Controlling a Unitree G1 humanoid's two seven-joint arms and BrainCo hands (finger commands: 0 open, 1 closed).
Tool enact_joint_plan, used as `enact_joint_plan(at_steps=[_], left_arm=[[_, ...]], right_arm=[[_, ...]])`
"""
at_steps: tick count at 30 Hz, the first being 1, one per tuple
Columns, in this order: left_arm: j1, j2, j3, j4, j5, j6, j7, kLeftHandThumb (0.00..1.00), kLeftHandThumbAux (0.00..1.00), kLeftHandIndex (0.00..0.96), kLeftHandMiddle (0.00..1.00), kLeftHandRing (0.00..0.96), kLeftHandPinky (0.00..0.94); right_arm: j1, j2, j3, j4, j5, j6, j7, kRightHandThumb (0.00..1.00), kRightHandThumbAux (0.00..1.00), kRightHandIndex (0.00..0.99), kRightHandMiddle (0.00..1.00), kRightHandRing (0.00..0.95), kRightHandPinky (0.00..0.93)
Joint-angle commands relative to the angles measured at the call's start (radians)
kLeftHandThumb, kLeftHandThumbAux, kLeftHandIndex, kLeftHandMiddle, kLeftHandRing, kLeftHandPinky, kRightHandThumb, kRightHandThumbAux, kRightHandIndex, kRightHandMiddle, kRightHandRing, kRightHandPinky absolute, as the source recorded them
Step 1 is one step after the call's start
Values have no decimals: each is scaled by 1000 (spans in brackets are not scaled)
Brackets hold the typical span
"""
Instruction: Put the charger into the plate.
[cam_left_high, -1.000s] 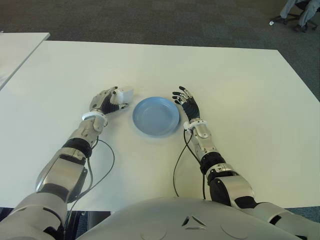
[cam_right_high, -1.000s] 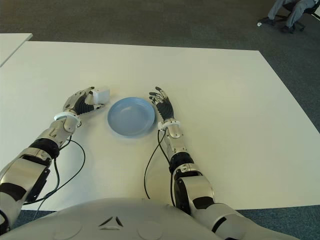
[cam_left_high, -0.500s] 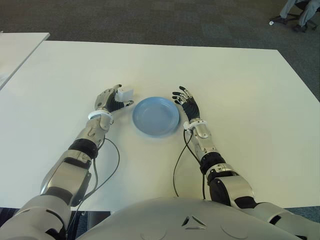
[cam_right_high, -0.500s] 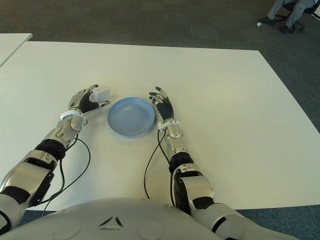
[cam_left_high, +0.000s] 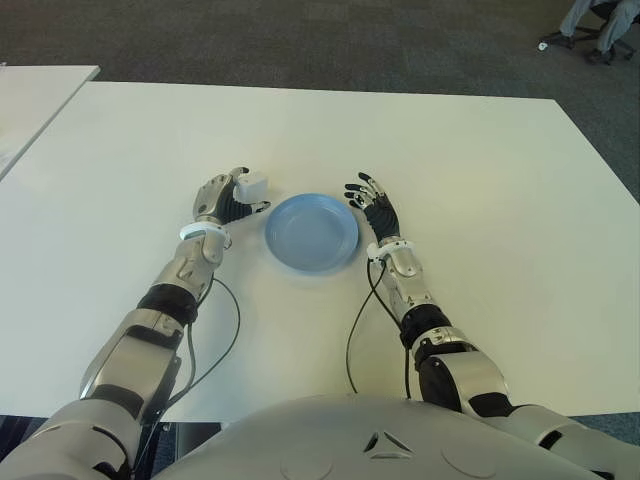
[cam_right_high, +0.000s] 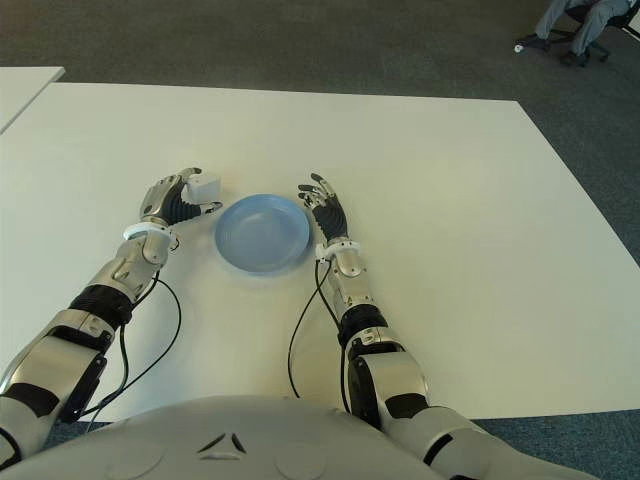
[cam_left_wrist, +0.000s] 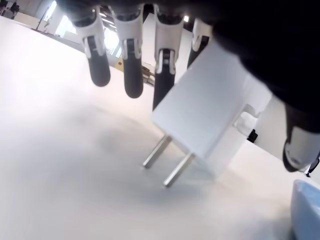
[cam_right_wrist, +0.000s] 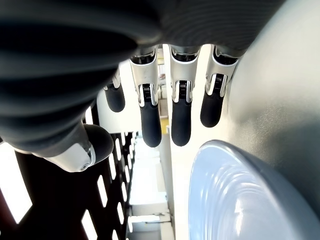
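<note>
A white cube-shaped charger (cam_left_high: 251, 186) with two metal prongs (cam_left_wrist: 167, 160) is held in my left hand (cam_left_high: 228, 195), thumb and fingers closing on it, lifted just above the white table (cam_left_high: 470, 180). It hangs a little to the left of the light-blue plate (cam_left_high: 311, 231), near the plate's far left rim. My right hand (cam_left_high: 371, 209) shows just right of the plate with its fingers spread and nothing in them; in the right wrist view its fingertips (cam_right_wrist: 150, 131) hang beside the plate's rim (cam_right_wrist: 220, 185).
A second white table (cam_left_high: 35, 95) stands at the far left. A person's legs on a chair (cam_left_high: 595, 25) show at the far right on the dark carpet. Black cables (cam_left_high: 355, 330) trail from both wrists over the table's near part.
My left hand has carried the charger slightly right and forward, and lifted it, closing toward the plate's left rim. The right hand has not moved.
</note>
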Motion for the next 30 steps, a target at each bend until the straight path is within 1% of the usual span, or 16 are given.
enact_joint_plan(at_steps=[1,2,3,4,7,12,17,22,30], left_arm=[[18,0,-6,-11,25,3,51,713,677,432,690,694,692],[23,-2,-9,-26,35,17,59,721,682,436,718,719,723],[27,-4,-11,-37,42,28,64,724,683,438,728,728,733],[32,-8,-16,-64,55,54,65,728,686,440,742,740,748],[43,-10,-23,-111,82,109,65,735,689,443,769,765,763],[62,-11,-23,-158,94,154,49,739,691,444,794,788,790],[87,-7,-21,-205,94,178,39,743,693,444,822,816,827],[103,-4,-22,-232,98,193,39,747,694,444,840,833,834],[120,2,-13,-242,88,179,49,750,695,443,854,847,830]], right_arm=[[27,4,-3,30,-1,48,-5,0,548,113,293,269,237],[26,4,-3,30,-2,48,-6,0,548,113,293,268,235],[26,4,-2,31,-2,48,-7,0,548,113,293,268,234],[26,4,-2,31,-3,49,-8,0,548,113,292,268,233],[24,4,-2,34,-4,52,-12,0,548,113,293,267,232],[22,5,-2,38,-4,54,-17,0,551,114,296,268,231],[19,7,-4,43,-4,55,-23,0,560,115,303,273,234],[20,8,-3,43,-6,54,-29,0,556,117,304,276,237],[17,11,-3,47,-5,55,-36,0,549,119,306,279,242]])
